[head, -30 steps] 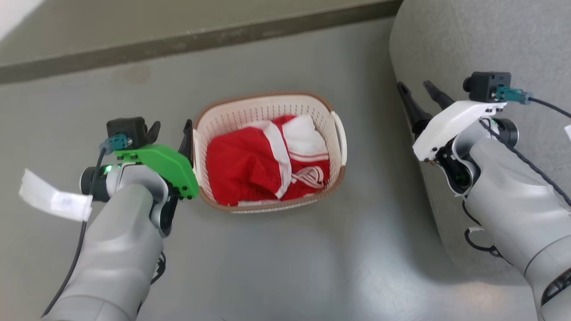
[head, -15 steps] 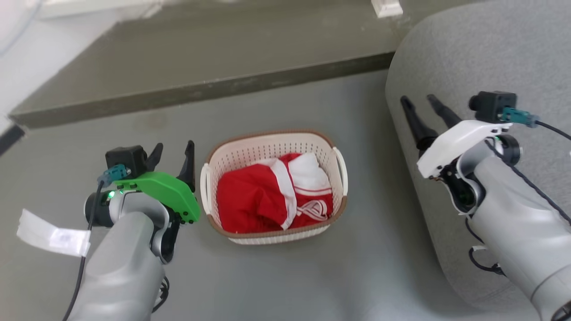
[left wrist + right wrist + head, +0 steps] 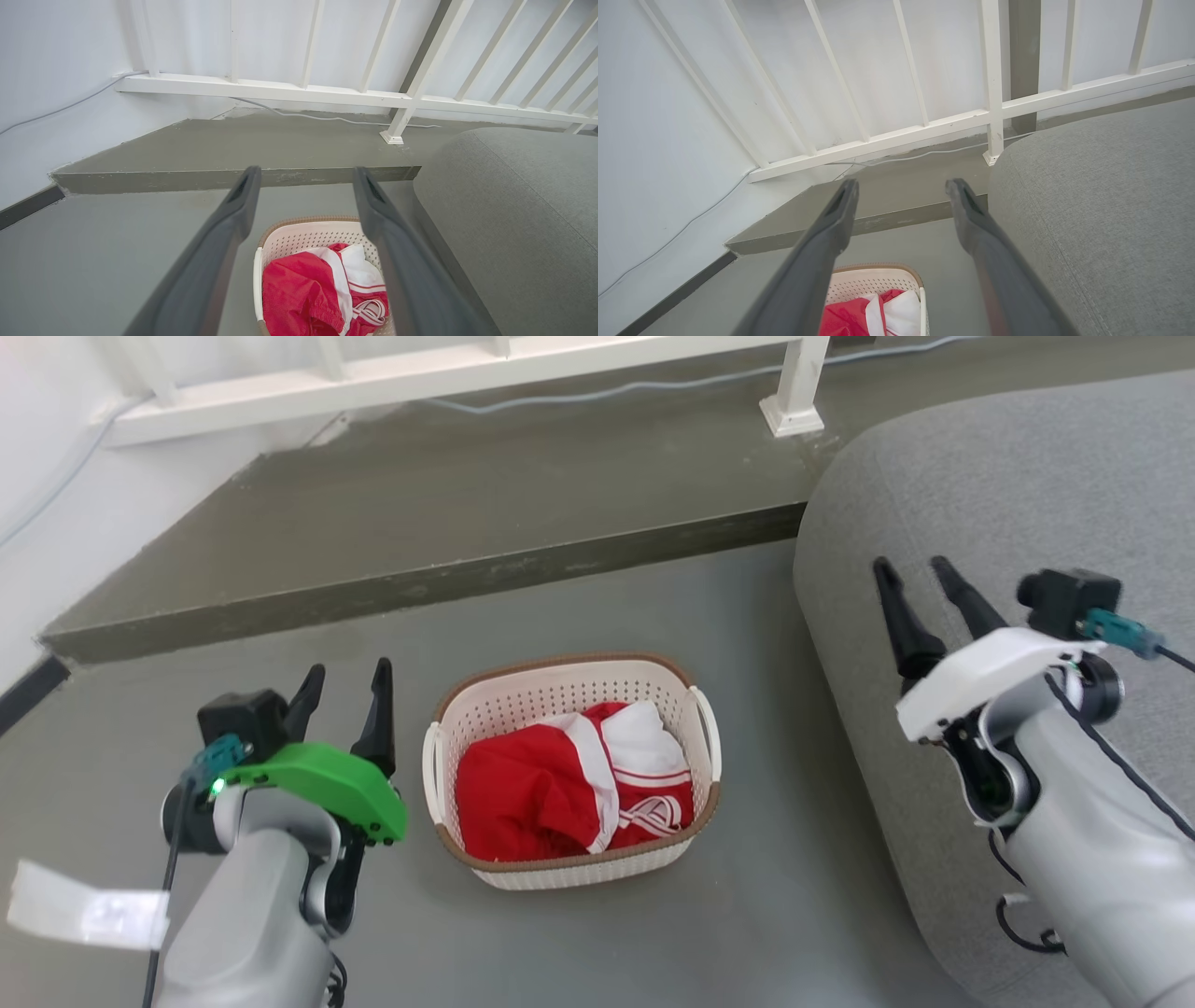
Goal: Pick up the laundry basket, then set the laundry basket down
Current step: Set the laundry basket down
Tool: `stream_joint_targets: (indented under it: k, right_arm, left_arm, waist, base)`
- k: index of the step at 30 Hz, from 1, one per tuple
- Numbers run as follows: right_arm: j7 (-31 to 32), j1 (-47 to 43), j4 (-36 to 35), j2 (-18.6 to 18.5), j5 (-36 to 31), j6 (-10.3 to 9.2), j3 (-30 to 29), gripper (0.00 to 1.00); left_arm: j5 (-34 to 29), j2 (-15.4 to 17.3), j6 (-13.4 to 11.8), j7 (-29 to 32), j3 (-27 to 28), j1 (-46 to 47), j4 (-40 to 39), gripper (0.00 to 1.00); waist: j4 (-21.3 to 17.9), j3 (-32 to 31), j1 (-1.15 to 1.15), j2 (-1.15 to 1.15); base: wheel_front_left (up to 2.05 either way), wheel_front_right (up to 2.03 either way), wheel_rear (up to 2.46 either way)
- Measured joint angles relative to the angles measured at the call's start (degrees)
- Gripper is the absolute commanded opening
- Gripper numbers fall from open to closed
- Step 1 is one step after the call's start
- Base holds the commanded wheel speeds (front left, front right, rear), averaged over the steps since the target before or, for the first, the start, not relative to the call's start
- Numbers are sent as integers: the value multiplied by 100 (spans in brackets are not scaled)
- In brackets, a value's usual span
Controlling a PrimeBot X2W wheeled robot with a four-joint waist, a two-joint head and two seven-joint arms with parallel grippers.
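Laundry basket (image 3: 560,709) on the floor (image 3: 653,597), just right of the left gripper (image 3: 349,667), well left of the right gripper (image 3: 908,564). Clothes (image 3: 532,793) inside it, sofa (image 3: 980,476) at the right gripper's right, step (image 3: 420,583) beyond both.

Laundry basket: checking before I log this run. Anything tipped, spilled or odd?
Nothing stands out. The laundry basket stands upright on the floor, red-and-white clothes all inside its rim. The left gripper and right gripper are open, apart from it.
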State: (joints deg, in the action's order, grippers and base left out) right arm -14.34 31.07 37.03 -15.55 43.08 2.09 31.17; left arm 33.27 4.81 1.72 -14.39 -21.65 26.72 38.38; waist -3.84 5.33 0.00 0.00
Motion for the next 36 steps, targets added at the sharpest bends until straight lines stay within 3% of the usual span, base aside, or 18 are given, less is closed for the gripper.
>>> stream_joint_targets:
  k: [18,36]
  right_arm:
    - [-1,-1301,-1089,94,-792,-216,-514,100]
    - [-1,-1911,-1561,101,-1226,-269,-844,100]
  left_arm:
    - [-602,24,-285,-3,623,-1332,-1315,100]
    - [-999,-52,-281,-3,739,-1909,-1986,100]
  waist:
    - [-19,-336,0,0]
    - [3,-398,0,0]
  base:
    - [0,0,0]
    - [0,0,0]
